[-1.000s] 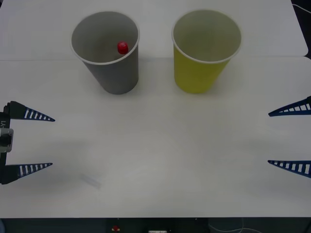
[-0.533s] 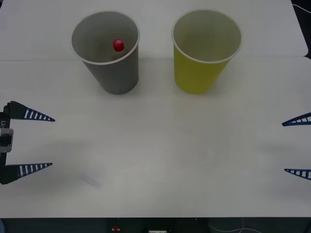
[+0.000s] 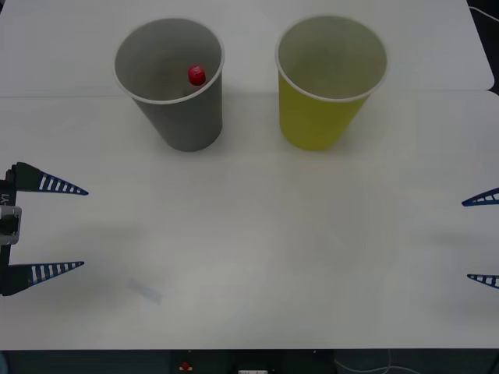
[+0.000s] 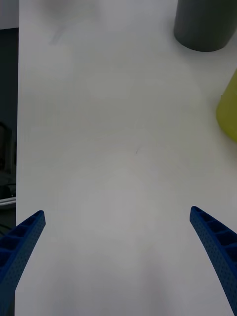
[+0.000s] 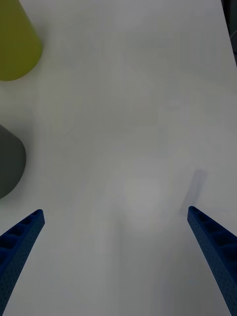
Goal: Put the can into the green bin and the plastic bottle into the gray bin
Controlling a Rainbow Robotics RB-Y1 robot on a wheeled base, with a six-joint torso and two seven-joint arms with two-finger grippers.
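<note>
The gray bin [image 3: 171, 82] stands at the back left of the table, and the plastic bottle's red cap [image 3: 196, 75] shows inside it. To its right is the green bin [image 3: 329, 78]; I cannot see what lies inside, and the can is out of view. My left gripper [image 3: 83, 228] is open at the table's left edge, far from both bins. My right gripper [image 3: 466, 241] is open at the right edge, only its fingertips showing. The wrist views catch the gray bin [image 4: 205, 24] [image 5: 10, 160] and the green bin [image 4: 228, 111] [image 5: 17, 42] at their edges.
The white table [image 3: 257, 234] stretches between the two grippers. A faint smudge [image 3: 146, 291] marks it near the front left. The table's front edge runs along the bottom of the front view.
My right gripper has drawn back toward the right edge of the table. The red cap in the gray bin wobbled and settled. The left arm has not moved.
</note>
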